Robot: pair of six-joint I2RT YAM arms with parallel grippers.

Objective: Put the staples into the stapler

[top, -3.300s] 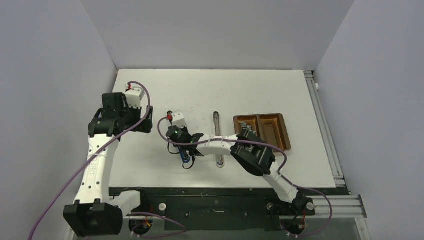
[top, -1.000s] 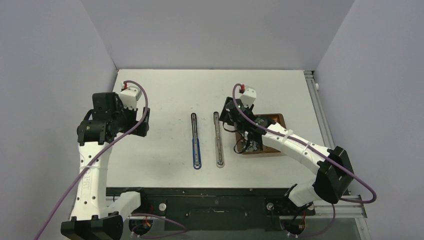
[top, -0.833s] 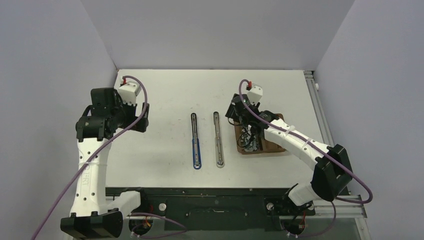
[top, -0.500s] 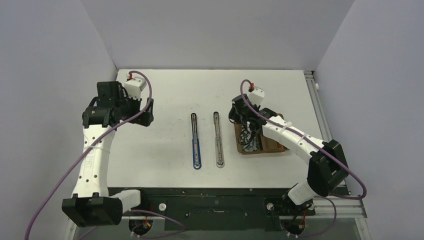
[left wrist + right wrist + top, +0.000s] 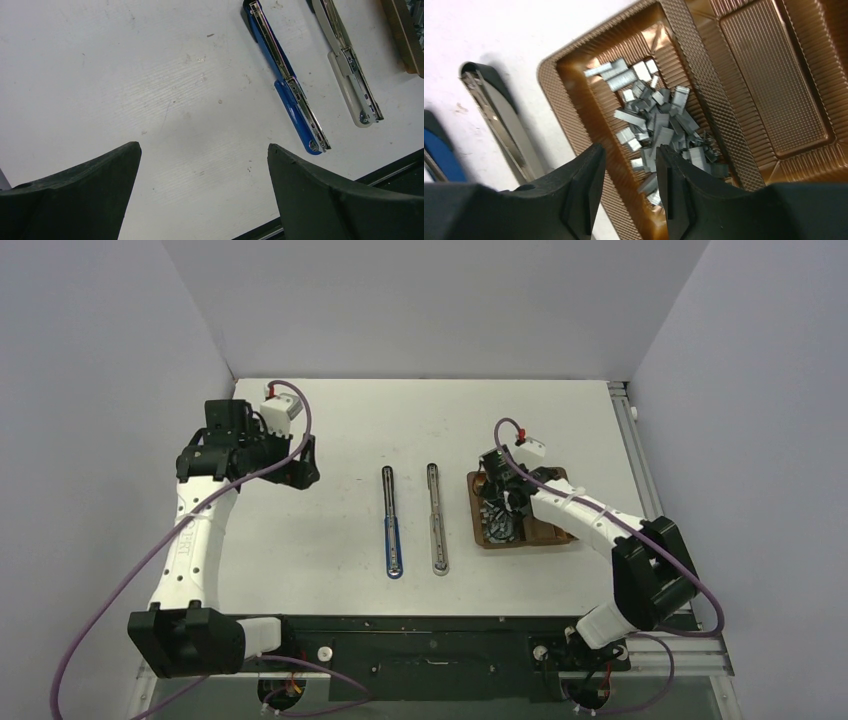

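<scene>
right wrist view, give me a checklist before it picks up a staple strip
1. Right gripper over the staples in the tray: ok.
2. Jaws apart enough to take a strip: ok, though the gap is narrow.
3. One strip singled out between the jaws: cannot tell, the pile is jumbled.
4. Blue stapler and white stapler lying opened flat, metal channels facing up: ok.
5. Left gripper open and apart from both staplers: ok.
</scene>
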